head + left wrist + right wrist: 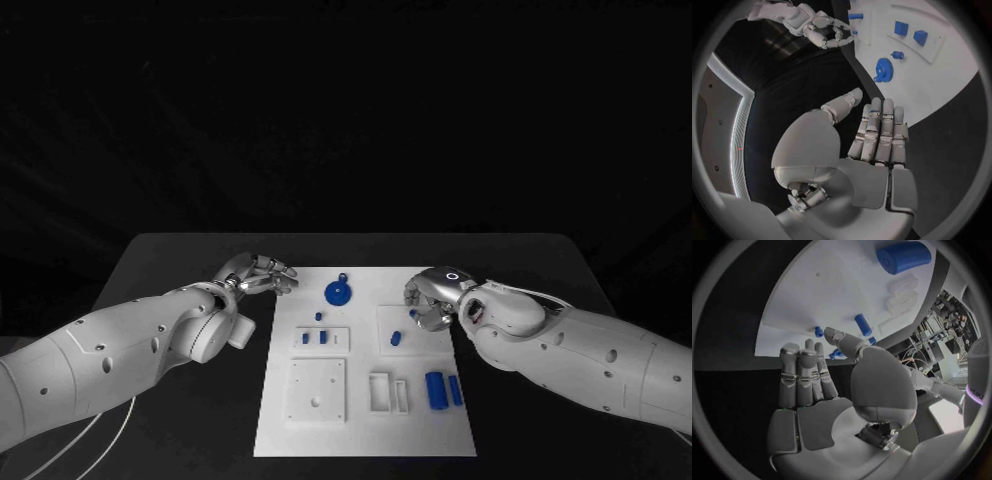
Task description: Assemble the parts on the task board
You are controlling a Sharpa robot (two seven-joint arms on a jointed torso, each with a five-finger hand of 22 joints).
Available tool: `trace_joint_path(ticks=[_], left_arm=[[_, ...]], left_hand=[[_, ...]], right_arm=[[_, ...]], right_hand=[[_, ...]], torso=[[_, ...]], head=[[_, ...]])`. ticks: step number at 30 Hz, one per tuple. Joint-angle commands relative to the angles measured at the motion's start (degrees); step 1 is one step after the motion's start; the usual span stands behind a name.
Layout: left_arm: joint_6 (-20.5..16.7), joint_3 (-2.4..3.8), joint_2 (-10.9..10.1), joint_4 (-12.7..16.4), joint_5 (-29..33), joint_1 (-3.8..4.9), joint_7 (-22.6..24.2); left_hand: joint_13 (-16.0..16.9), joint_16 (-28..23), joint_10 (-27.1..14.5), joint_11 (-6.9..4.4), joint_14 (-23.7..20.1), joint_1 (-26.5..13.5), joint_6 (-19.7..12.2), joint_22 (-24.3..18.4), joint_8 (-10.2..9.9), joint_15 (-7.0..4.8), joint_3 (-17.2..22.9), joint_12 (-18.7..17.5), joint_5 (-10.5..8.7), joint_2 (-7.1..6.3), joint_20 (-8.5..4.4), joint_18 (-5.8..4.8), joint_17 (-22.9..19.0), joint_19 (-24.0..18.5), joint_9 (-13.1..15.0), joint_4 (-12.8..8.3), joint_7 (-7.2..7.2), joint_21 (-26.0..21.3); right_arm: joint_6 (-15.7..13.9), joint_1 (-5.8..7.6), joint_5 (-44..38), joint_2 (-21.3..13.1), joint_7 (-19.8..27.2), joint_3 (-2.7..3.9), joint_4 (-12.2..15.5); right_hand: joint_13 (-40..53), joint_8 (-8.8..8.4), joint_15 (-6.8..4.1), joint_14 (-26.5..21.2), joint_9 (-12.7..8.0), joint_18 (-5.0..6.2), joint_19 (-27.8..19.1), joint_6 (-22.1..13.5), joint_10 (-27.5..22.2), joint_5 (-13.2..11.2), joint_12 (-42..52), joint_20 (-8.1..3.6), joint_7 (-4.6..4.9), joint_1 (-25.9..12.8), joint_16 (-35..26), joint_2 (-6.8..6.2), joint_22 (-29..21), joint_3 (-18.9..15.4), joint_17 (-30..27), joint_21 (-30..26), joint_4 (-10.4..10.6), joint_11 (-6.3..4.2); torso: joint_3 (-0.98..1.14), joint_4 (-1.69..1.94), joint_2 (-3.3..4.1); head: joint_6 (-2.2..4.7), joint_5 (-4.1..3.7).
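The white task board (361, 420) lies in the middle of the table. A blue gear (338, 293) (884, 67) lies near its far edge, with small blue pegs (320, 318) and blocks (395, 339) behind white fixtures. Two blue cylinders (434, 388) lie at the board's right side; the thicker one (901, 257) appears in the right wrist view. My left hand (260, 275) (873, 135) hovers at the board's far left corner, fingers straight, holding nothing. My right hand (433, 293) (811, 375) hangs over the board's far right part above a small blue piece (414, 313), fingers apart and empty.
White block fixtures (317, 388) and slotted holders (387, 392) stand on the near half of the board. Bare black table (188, 260) lies left and right of the board. A white cable (101, 430) trails under my left arm.
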Motion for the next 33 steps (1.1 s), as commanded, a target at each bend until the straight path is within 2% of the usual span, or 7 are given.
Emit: trace_joint_path(ticks=[1, 6, 9, 13, 23, 33], left_arm=[[0.76, 0.05, -0.28, 0.51, 3.71, 0.07, 1.99], [0.83, 0.05, -0.47, 0.82, 4.12, 0.08, 2.12], [0.82, 0.05, -0.52, 0.94, 4.44, 0.09, 2.08], [1.07, 0.05, -0.52, 0.99, 4.74, 0.1, 2.04], [1.16, 0.05, -0.59, 1.01, 4.8, 0.11, 1.89], [1.27, 0.05, -0.63, 0.93, 4.8, 0.14, 1.7]], left_hand=[[-0.09, -0.43, -0.27, 0.11, 0.05, -0.22, -0.26, 0.12, 0.25, 0.3, -0.32, -0.25, 0.15, 0.39, 0.04, -0.23, -0.02, -0.28, 0.07, 0.04, -0.01, -0.24], [-0.14, -0.76, -0.29, 0.13, 0.22, -0.29, -0.32, 0.2, 0.27, 0.34, -0.41, -0.26, 0.14, 0.45, 0.11, -0.19, 0.05, -0.36, 0.08, 0.1, 0.01, -0.32], [-0.16, -0.86, -0.3, 0.13, 0.3, -0.32, -0.35, 0.23, 0.27, 0.34, -0.44, -0.27, 0.13, 0.48, 0.13, -0.17, 0.08, -0.36, 0.08, 0.13, 0.01, -0.34], [-0.19, -0.98, -0.29, 0.13, 0.47, -0.38, -0.37, 0.27, 0.29, 0.33, -0.49, -0.26, 0.1, 0.52, 0.14, -0.14, 0.15, -0.36, 0.09, 0.18, 0.01, -0.36], [-0.23, -1.21, -0.28, 0.13, 0.7, -0.42, -0.39, 0.33, 0.32, 0.3, -0.56, -0.26, 0.04, 0.59, 0.13, -0.09, 0.27, -0.34, 0.1, 0.22, -0.01, -0.4], [-0.3, -1.42, -0.38, 0.17, 0.84, -0.38, -0.43, 0.38, 0.35, 0.28, -0.61, -0.31, 0.03, 0.57, 0.13, -0.07, 0.36, -0.36, 0.11, 0.17, -0.04, -0.47]], right_arm=[[0.75, -0.24, -2.3, 0.4, -1.06, -0.14, -0.68], [0.73, -0.38, -2.26, 0.8, -0.84, -0.33, -1.37], [1.05, -0.45, -2.29, 0.91, -0.81, -0.34, -1.53], [1.33, -0.65, -2.66, 1.11, -0.89, -0.63, -1.63], [1.4, -1.25, -3.23, 1.99, -1.52, -1.23, -1.76], [1.34, -1.47, -4.94, 2.56, -2.99, -1.81, -1.91]], right_hand=[[-0.12, 0.05, 0.09, 0.32, -0.09, 2.73, 0.36, 0.54, 1.19, -0.35, -0.36, -0.03, 0.03, -0.06, 0.33, -0.63, 0.71, 0.47, -0.08, -0.14, 0.19, -0.21], [-0.38, 0.27, -0.13, 0.42, -0.04, 2.73, 0.63, 1.13, 2.31, -1.31, -0.82, -0.05, -0.2, -0.02, 0.51, -0.28, 0.77, 1.24, -0.31, -0.17, 0.82, -0.44], [-0.53, 0.52, -0.4, 0.53, 0.02, 2.73, 0.82, 1.84, 3.35, -3.24, -1.17, -0.01, -0.51, 0.27, 0.69, 0.25, 0.84, 2.57, -0.5, -0.2, 1.43, -0.7], [-0.43, 1.02, -0.82, 0.67, 0.18, 2.73, 1.05, 3.09, 5.05, -4.41, -1.14, -0.01, -1.01, 0.28, 0.91, 0.83, 0.99, 3.56, -0.67, -0.06, 1.75, -1.16], [0.28, 1.93, -1.8, 1.08, 0.5, 2.73, 1.48, 5.57, 8.07, -4.66, -0.86, -0.26, -2.04, -0.55, 1.21, 1.21, 1.1, 3.75, -1.01, 0.3, 1.69, -2.16], [0.41, 2.0, -1.9, 1.11, 0.5, 2.73, 1.51, 5.92, 8.32, -4.63, -1.0, -0.34, -2.2, -0.58, 1.21, 1.28, 1.09, 3.82, -1.1, 0.33, 1.5, -2.26]], torso=[[-0.04, 0.04, 0.1], [0.02, 0.05, 0.03], [0.03, 0.02, 0.0], [-0.02, 0.0, 0.02], [0.01, -0.02, 0.06], [-0.04, -0.02, 0.02]], head=[[-0.21, 0.03], [-0.37, 0.16], [-0.43, 0.3], [-0.51, 0.34], [-0.69, 0.38], [-0.91, 0.24]])
